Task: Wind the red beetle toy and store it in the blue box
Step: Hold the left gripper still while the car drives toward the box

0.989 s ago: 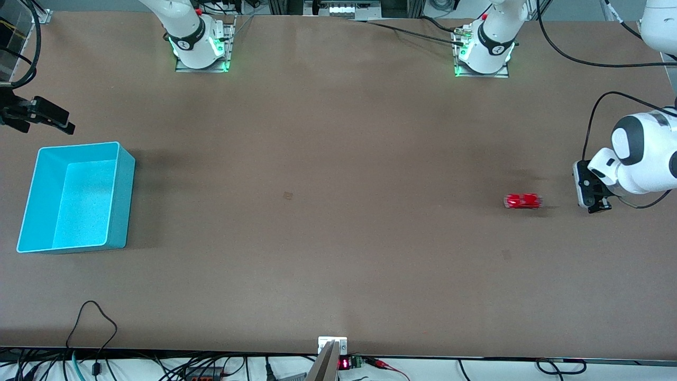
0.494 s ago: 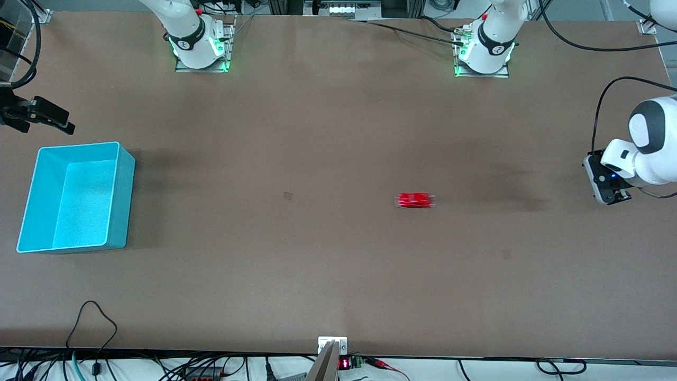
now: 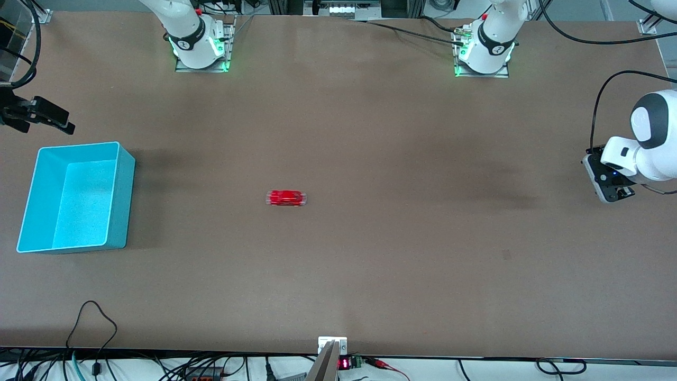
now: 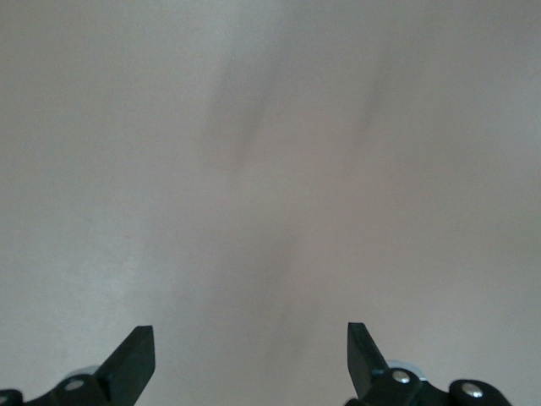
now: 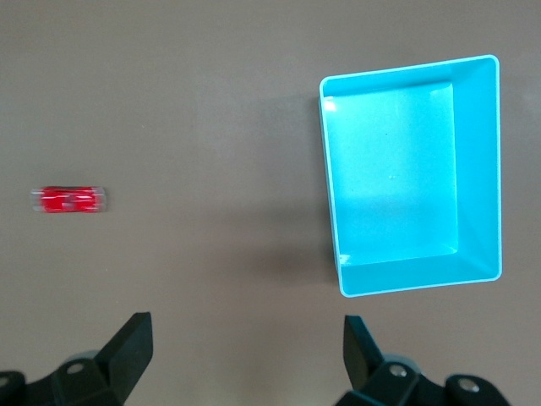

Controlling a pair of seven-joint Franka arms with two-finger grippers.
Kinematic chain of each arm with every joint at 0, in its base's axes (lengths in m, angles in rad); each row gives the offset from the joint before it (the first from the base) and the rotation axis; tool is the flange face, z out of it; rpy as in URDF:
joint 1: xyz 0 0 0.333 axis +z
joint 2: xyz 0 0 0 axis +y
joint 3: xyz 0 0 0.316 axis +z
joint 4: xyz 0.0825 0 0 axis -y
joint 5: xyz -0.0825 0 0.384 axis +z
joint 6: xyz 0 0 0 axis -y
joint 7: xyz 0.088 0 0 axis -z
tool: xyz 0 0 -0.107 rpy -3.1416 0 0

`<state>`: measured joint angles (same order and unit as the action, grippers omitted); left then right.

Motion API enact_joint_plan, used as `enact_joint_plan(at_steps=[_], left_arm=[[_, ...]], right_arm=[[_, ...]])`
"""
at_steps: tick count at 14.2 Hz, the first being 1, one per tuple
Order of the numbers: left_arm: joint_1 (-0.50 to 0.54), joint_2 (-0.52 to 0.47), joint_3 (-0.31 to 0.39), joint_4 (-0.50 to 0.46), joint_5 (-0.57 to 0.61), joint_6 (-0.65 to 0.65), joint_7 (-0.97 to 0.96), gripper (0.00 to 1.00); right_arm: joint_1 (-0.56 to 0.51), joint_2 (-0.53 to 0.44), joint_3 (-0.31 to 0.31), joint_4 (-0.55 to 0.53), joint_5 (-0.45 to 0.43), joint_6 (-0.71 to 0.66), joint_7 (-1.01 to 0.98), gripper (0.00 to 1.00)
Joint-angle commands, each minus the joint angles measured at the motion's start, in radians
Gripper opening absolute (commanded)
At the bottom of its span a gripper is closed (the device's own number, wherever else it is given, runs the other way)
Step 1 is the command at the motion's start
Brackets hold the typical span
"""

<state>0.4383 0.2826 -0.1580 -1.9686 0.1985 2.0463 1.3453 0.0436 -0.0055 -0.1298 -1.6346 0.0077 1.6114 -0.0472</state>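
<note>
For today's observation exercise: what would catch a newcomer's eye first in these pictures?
Probably the red beetle toy, tiny and alone on the bare brown table near its middle. Next, the blue box, open and empty, toward the right arm's end, with the right pincer open above the table beside it. The left pincer hangs open at the left arm's end.

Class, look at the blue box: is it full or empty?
Empty: the blue box shows only its bare speckled floor; the red beetle toy sits out on the table.
</note>
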Motion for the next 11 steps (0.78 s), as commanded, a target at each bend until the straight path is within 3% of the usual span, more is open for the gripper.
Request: enact_joint_plan(at_steps=[1,11], left_arm=[[0.007,-0.036,-0.017,-0.006,0.001,-0.043,-0.064,1.0],[0.008,-0.109,-0.087,-0.004,0.001,-0.138,-0.299,1.0]], right_arm=[[-0.002,0.004,0.001,0.009,-0.008,-0.002,-0.003,1.0],[-0.002,0.004,0.001,0.009,-0.008,-0.002,-0.003,1.0]])
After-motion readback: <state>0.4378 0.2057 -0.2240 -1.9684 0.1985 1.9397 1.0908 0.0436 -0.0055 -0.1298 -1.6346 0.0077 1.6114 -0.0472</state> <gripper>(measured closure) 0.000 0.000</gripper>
